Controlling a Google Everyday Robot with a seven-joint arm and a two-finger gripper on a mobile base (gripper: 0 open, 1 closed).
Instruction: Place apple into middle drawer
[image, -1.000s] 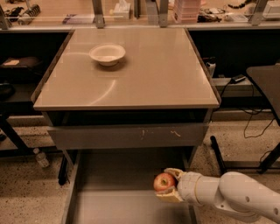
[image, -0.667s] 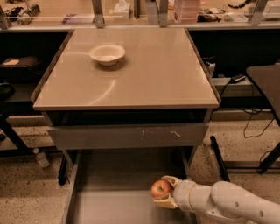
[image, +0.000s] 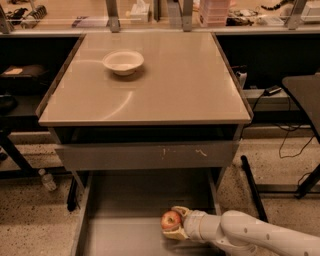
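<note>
The red apple (image: 171, 220) with yellowish patches is held in my gripper (image: 176, 223), whose pale fingers (image: 180, 211) close around it from the right. My white arm reaches in from the lower right. The apple hangs low over the right part of the open middle drawer (image: 130, 200), a wide grey-tan drawer pulled out below the cabinet. Whether the apple touches the drawer floor I cannot tell.
A white shallow bowl (image: 123, 62) sits at the back left of the tan tabletop (image: 165, 85). A closed drawer with a pale-scratched front (image: 150, 155) is above the open one. A dark table (image: 305, 95) and cables stand at the right; a bottle (image: 47, 180) lies on the floor at the left.
My gripper has moved the apple lower and a little to the left, deeper into the open drawer.
</note>
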